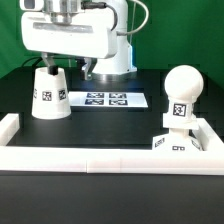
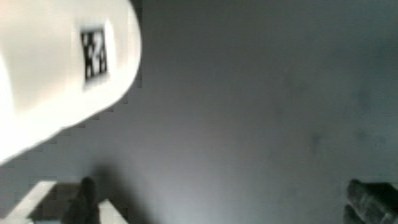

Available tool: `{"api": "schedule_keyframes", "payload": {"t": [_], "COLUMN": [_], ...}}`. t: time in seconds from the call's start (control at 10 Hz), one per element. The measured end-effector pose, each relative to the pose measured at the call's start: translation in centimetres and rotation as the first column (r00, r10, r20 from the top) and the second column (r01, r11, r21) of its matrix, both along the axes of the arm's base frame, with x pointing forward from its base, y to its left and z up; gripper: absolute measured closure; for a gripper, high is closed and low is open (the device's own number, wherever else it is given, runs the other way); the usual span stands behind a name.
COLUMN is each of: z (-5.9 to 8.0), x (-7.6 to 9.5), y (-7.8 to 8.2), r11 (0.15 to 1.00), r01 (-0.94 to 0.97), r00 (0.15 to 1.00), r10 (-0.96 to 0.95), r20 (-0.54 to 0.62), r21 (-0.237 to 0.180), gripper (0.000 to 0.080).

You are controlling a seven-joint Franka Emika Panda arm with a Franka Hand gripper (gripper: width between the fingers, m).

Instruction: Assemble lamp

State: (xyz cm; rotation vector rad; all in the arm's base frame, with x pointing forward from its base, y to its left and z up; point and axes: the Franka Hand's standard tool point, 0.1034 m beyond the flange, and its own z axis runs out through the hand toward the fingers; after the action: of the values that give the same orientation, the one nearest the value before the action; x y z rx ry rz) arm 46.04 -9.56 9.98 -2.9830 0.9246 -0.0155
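Note:
The white tapered shade (image 1: 48,95) stands wide end down on the black table at the exterior view's left, with square tags on its side. My gripper (image 1: 72,67) hangs at the front right of its top, open and empty. In the wrist view the shade (image 2: 50,75) and its tag fill one side, beside one dark fingertip (image 2: 71,200). The other fingertip (image 2: 374,196) is far off, with bare table between them at the gripper's middle (image 2: 222,200). The round-headed bulb (image 1: 181,92) stands upright on the square base (image 1: 176,145) at the exterior view's right.
The marker board (image 1: 106,99) lies flat on the table between shade and bulb. A long white border rail (image 1: 100,160) runs along the front, with arms at the left (image 1: 9,127) and right (image 1: 208,135).

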Motion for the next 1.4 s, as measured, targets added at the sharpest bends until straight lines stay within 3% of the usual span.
{"api": "schedule_keyframes", "payload": {"t": [0.4, 0.9, 1.4], "z": [0.9, 0.7, 0.4], "x": [-0.3, -0.5, -3.3], "y": [-0.2, -0.1, -0.4], "r11": [1.000, 1.000, 1.000], "r01": [0.003, -0.001, 0.021], "r00": [1.000, 1.000, 1.000], "r10": [-0.003, 0.001, -0.021], "r20": [0.016, 0.011, -0.001], "r21": [0.009, 0.010, 0.022], "gripper": [0.0101, 0.0101, 0.0101]}}
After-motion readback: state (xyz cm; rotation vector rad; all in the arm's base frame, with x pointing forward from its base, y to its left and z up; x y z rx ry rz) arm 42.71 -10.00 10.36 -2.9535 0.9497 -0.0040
